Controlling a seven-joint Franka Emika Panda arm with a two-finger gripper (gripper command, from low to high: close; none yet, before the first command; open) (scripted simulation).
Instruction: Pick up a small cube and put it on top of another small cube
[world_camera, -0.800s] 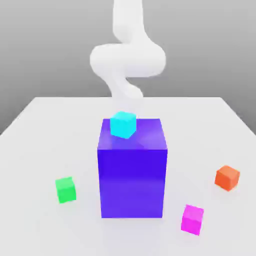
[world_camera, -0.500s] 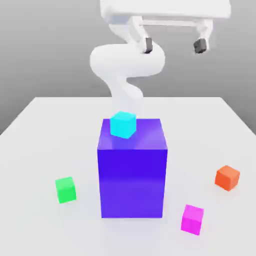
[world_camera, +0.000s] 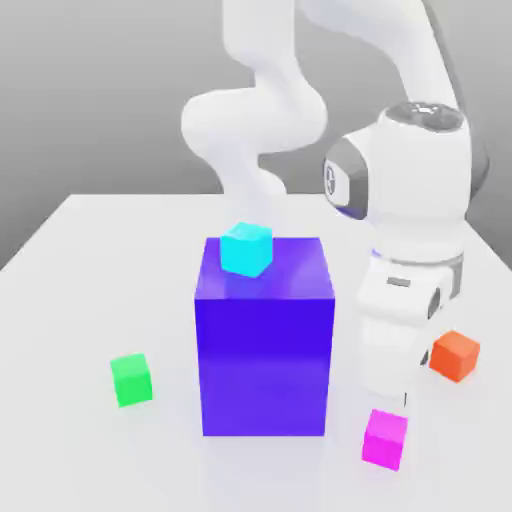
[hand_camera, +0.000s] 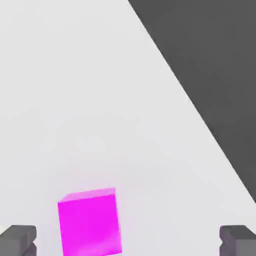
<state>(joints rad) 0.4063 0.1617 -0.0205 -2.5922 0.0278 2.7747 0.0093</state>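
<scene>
The small magenta-pink cube (world_camera: 385, 438) lies on the white table (world_camera: 90, 290) at the front, toward the exterior view's right. My gripper (world_camera: 392, 400) hangs just above it, pointing down, apart from it. In the hand view the cube (hand_camera: 90, 221) sits between the two dark fingertips (hand_camera: 19, 239), nearer to one of them, and the gripper (hand_camera: 127, 241) is open and holds nothing. A small cyan cube (world_camera: 246, 248) rests on top of the big blue-violet block (world_camera: 264, 360).
A green cube (world_camera: 131, 379) lies on the exterior view's left of the block. An orange cube (world_camera: 455, 355) lies close behind the hand on the exterior view's right. The table's edge (hand_camera: 200, 112) runs past the magenta cube in the hand view.
The arm has swung down from high above the block to just over the magenta cube. None of the cubes has moved.
</scene>
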